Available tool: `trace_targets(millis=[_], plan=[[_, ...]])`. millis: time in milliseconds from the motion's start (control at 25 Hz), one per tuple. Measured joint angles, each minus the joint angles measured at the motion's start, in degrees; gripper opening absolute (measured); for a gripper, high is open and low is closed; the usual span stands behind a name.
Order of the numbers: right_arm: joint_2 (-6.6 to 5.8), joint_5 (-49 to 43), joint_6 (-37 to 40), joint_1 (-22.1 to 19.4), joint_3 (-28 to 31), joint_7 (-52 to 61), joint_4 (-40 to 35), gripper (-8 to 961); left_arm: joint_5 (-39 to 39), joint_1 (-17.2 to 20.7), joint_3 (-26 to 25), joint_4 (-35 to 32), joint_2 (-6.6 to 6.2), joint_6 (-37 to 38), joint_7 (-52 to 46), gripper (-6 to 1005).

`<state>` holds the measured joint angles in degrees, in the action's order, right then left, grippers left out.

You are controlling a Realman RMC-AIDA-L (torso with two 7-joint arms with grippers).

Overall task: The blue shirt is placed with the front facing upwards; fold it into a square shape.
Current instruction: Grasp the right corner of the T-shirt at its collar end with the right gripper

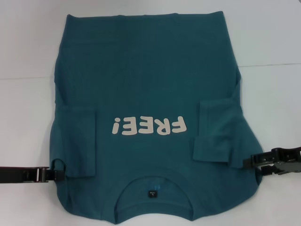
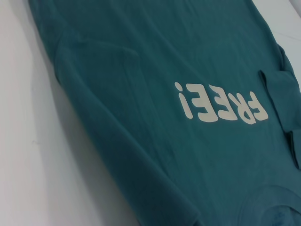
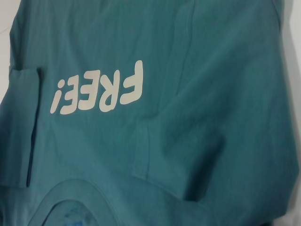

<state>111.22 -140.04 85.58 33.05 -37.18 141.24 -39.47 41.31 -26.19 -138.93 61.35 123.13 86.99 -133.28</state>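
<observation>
The left gripper (image 1: 59, 170) sits at the shirt's edge in the lower left of the head view, the right gripper (image 1: 248, 162) at the opposite edge in the lower right; the left jaws are most likely pinching cloth; whether the right jaws are parted or pinching cloth cannot be told. The blue shirt (image 1: 150, 94) lies flat on the white tabletop (image 1: 28, 56), both sleeves folded inward, its length running up the frame, collar (image 1: 153, 188) at the bottom, hem at the top. A clean fold likely needs both shoulders lifted evenly and carried toward the hem.
</observation>
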Motion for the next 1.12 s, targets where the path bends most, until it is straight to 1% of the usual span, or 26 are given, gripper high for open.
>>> trace_targets(millis=[240,680,760,920,1120], plan=[[-0.26,-0.12,0.06,-0.31,0.01,0.27,0.01,857,0.00,0.01,-0.02,0.01,0.00,0.06,0.04,32],[-0.69,-1.82,0.80,-1.02,-0.37,1.04,-0.53,733,0.00,0.13,-0.02,0.44,-0.09,0.53,0.01,33],[-0.95,-1.91,0.81,-1.11,-0.33,0.83,-0.60,520,0.00,0.18,-0.02,0.44,-0.13,0.57,-0.02,32],[-1.46,-2.00,0.42,-1.17,-0.42,0.68,-0.62,421,0.00,0.31,-0.02,0.44,-0.24,0.70,-0.10,32],[-1.71,-2.07,0.52,-1.16,-0.23,-0.11,-1.22,298,-0.01,0.35,-0.10,0.44,-0.30,0.72,-0.12,32]])
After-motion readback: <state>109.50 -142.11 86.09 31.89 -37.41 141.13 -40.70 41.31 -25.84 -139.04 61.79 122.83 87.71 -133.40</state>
